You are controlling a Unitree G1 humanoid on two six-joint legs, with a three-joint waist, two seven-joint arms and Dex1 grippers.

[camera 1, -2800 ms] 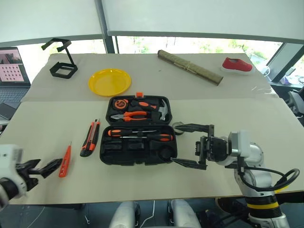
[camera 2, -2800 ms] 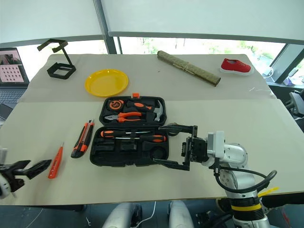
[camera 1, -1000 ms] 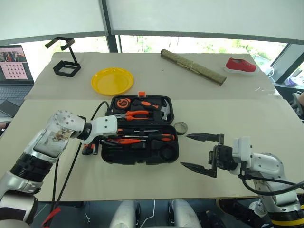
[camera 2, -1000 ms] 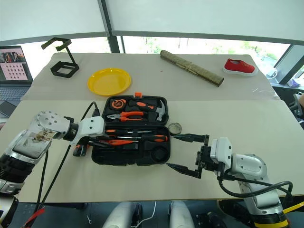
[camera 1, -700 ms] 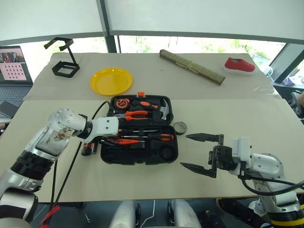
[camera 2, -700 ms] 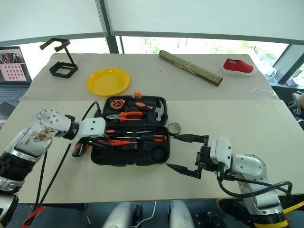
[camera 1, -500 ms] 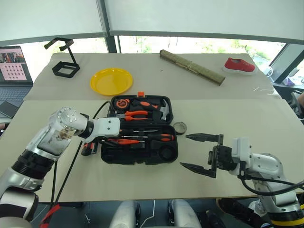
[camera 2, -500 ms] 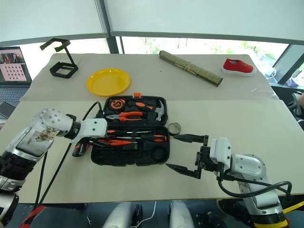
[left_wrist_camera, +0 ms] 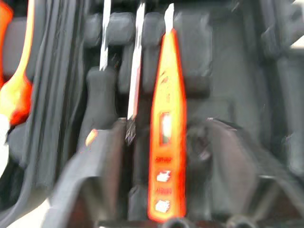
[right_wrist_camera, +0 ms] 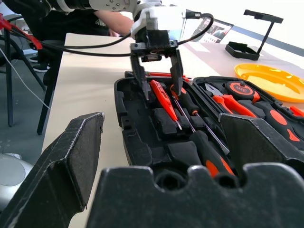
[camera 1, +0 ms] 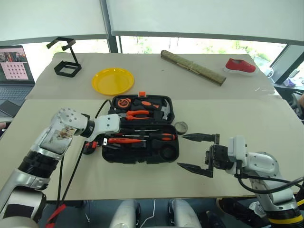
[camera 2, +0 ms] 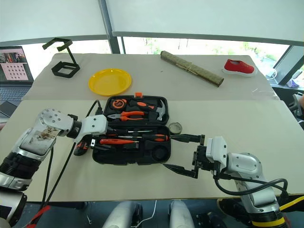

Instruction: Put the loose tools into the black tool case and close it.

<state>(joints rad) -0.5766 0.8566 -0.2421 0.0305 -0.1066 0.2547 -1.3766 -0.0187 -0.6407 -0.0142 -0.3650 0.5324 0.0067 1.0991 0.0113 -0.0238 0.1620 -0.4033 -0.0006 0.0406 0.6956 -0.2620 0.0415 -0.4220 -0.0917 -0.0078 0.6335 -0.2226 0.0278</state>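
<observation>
We see the left gripper (right_wrist_camera: 157, 66) over the left end of the open tool case (camera 1: 140, 156), fingers spread on either side of the tester pen (left_wrist_camera: 164, 128), which lies in the case beside the two screwdrivers (camera 1: 147, 136). Right gripper (camera 1: 194, 152) hangs wide open and empty right of the case. Knife (camera 1: 89, 148) sits on the table against the case's left edge, tape roll (camera 1: 180, 127) at its right edge.

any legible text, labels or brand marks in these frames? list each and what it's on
None can be read.
Tester pen: white marks and a small window on its orange body, too blurred to read.
Tape measure in the black tool case: a round mark on its face, too small to read.
Laptop: screen shows a grid of small dark icons, no legible words.
</observation>
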